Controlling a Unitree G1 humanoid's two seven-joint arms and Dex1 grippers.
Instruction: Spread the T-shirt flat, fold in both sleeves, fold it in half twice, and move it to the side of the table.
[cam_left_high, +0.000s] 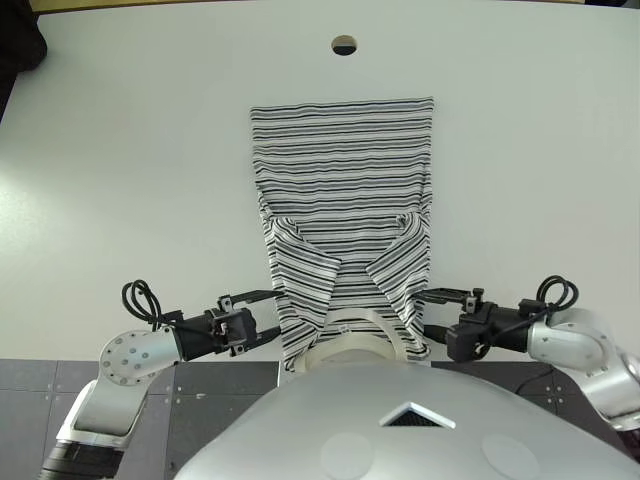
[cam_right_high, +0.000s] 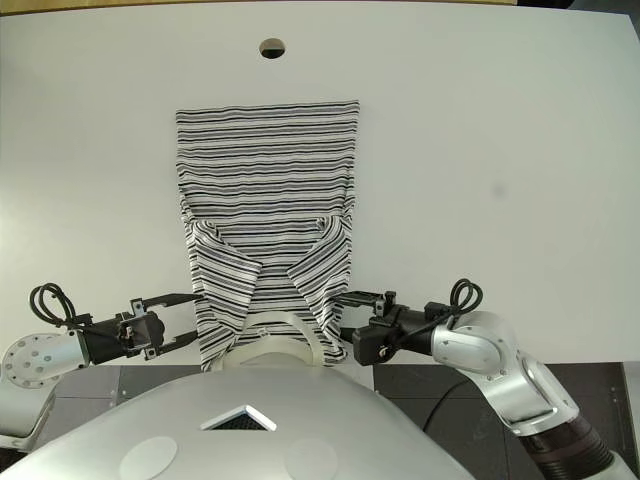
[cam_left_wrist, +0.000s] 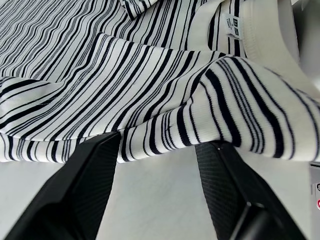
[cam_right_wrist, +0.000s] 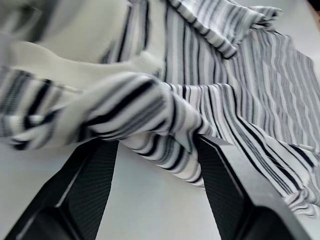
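A black-and-white striped T-shirt (cam_left_high: 345, 190) lies lengthwise on the white table (cam_left_high: 130, 170), hem at the far end and white collar (cam_left_high: 355, 325) at the near edge. Both sleeves are folded in over the chest. My left gripper (cam_left_high: 268, 314) is at the shirt's near left shoulder, open, and the shoulder edge (cam_left_wrist: 165, 125) lies at its fingertips (cam_left_wrist: 95, 170). At the near right shoulder my right gripper (cam_left_high: 432, 311) is also open, and a raised fold of striped cloth (cam_right_wrist: 135, 105) sits just beyond its fingertips (cam_right_wrist: 220, 175).
A round hole (cam_left_high: 344, 45) is in the table beyond the hem. Bare white tabletop extends to the left and right (cam_left_high: 540, 170) of the shirt. The table's near edge runs just below the grippers, with dark floor tiles (cam_left_high: 30, 400) under it.
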